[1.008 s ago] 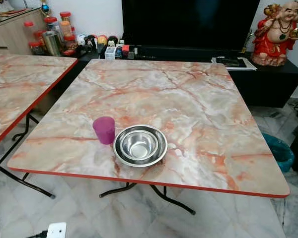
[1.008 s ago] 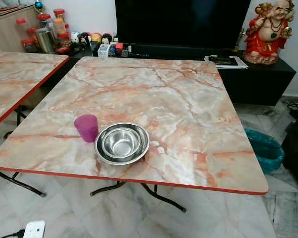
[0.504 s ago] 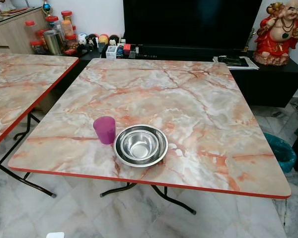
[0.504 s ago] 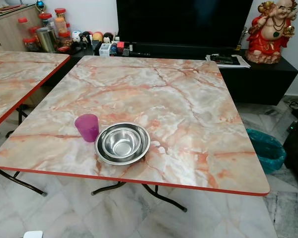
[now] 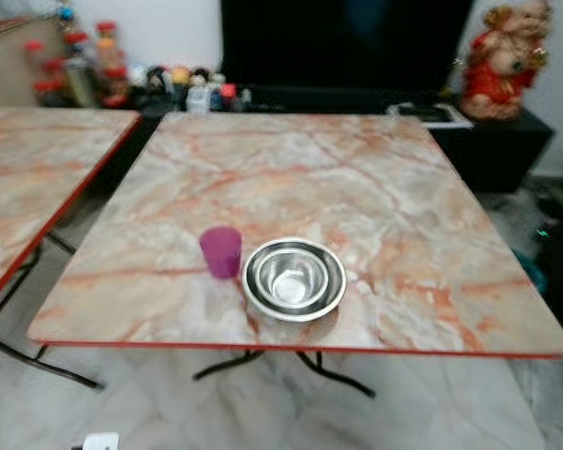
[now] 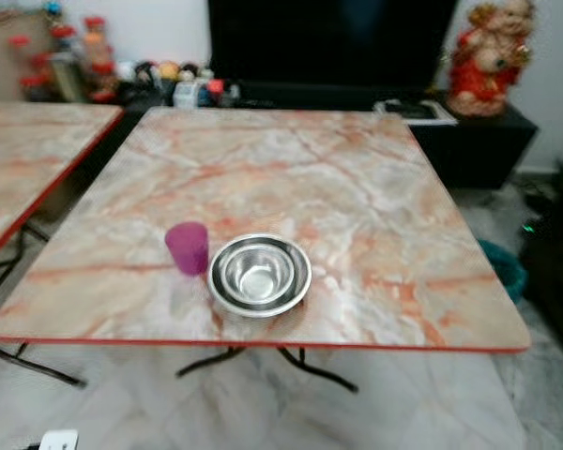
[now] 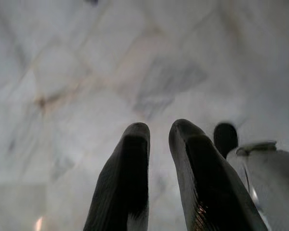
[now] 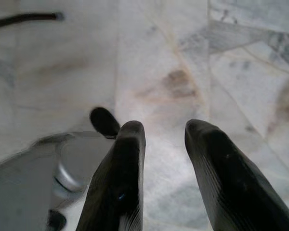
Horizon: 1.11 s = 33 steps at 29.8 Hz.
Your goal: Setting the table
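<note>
You have both arms hanging over the pale marble floor [image 8: 164, 57], left end effector [image 7: 159, 137] and right end effector [image 8: 164, 134] slightly parted and empty, while ahead the nested round steel bowls [image 5: 294, 278] touch the small purple plastic cup [image 5: 221, 251] near the front edge of the orange-veined marble bench [image 5: 357, 178].

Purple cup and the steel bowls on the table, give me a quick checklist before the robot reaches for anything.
1. Purple cup upright on the table: ok.
2. Steel bowls nested, beside the cup near the front edge: ok.
3. Cup and bowls touching or apart: cannot tell, picture blurred.
4. Left gripper empty, fingers slightly apart, over the floor: ok.
5. Right gripper empty, open, over the floor: ok.
6. Head views sharp enough to aim: not ok.
</note>
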Motion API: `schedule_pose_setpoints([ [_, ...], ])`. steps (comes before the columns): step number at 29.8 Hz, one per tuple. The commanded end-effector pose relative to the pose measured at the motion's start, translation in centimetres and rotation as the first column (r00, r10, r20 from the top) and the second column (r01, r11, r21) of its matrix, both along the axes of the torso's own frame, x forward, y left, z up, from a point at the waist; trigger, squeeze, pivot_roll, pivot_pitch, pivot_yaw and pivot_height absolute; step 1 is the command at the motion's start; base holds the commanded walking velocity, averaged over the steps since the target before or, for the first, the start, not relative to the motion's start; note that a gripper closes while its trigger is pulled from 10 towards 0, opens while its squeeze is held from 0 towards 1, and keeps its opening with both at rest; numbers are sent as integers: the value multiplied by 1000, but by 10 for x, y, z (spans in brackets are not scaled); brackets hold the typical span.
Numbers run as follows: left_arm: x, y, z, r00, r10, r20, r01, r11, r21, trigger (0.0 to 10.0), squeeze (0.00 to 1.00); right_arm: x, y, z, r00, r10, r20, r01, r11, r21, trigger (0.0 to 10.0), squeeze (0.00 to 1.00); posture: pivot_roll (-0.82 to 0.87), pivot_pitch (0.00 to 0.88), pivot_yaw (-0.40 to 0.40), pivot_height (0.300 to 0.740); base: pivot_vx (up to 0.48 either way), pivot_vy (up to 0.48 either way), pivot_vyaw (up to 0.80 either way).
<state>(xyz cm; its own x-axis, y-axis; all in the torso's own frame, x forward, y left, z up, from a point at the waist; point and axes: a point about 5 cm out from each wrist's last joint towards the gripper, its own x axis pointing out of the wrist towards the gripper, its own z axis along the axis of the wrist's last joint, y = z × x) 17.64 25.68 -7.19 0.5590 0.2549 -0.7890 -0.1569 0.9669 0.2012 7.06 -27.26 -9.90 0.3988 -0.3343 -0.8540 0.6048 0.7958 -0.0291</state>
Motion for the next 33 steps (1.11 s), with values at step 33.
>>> schedule_pose_setpoints([
  [33,-7,12,1,1000,11,-25,-10,1000,30,10000,0,8,9,-1,999,-4,39,3,1000,20,10000,0,22,64,-11,740,0,236,-102],
])
